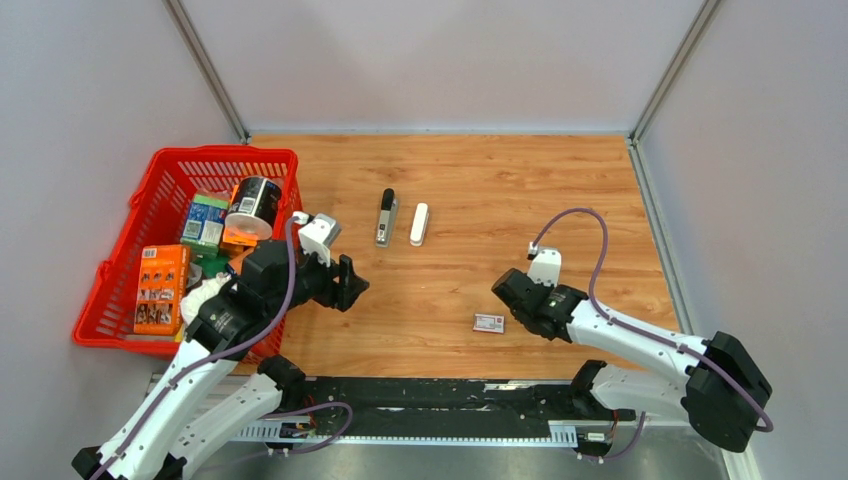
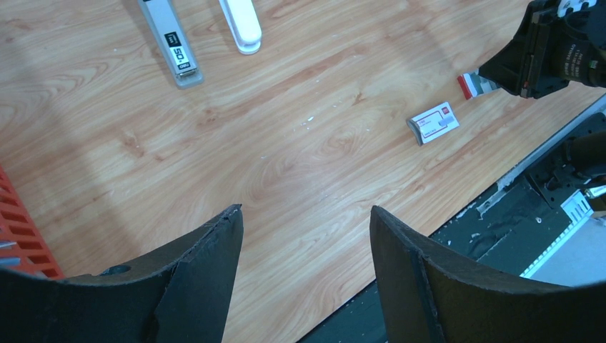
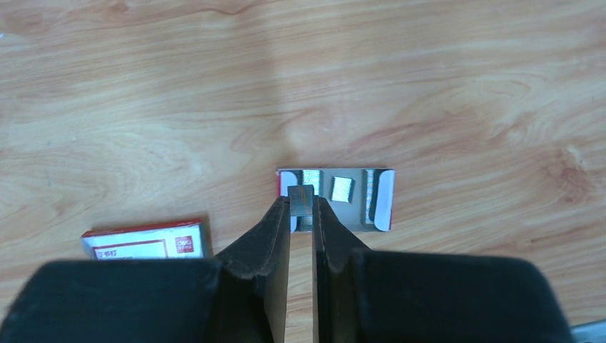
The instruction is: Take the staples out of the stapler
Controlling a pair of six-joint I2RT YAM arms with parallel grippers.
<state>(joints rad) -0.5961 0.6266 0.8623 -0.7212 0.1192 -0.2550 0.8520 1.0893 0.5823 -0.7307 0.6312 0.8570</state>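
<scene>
Two staplers lie at mid-table: a white one (image 1: 419, 224) (image 2: 241, 25) and, just to the left, a grey one with a black tip (image 1: 385, 217) (image 2: 171, 46). My right gripper (image 1: 503, 292) (image 3: 301, 200) is shut on a short strip of staples (image 3: 301, 194). It holds the strip over a small open tray (image 3: 382, 200) that has more staple strips in it. My left gripper (image 1: 350, 283) (image 2: 304, 214) hovers open over bare wood, below and left of the staplers, with nothing between its fingers.
A small red-and-white flat box (image 1: 488, 321) (image 3: 146, 239) (image 2: 434, 123) lies left of the right gripper. A red basket (image 1: 115, 270) full of packets stands at the left edge of the table. The black mounting rail (image 1: 450, 400) runs along the near edge.
</scene>
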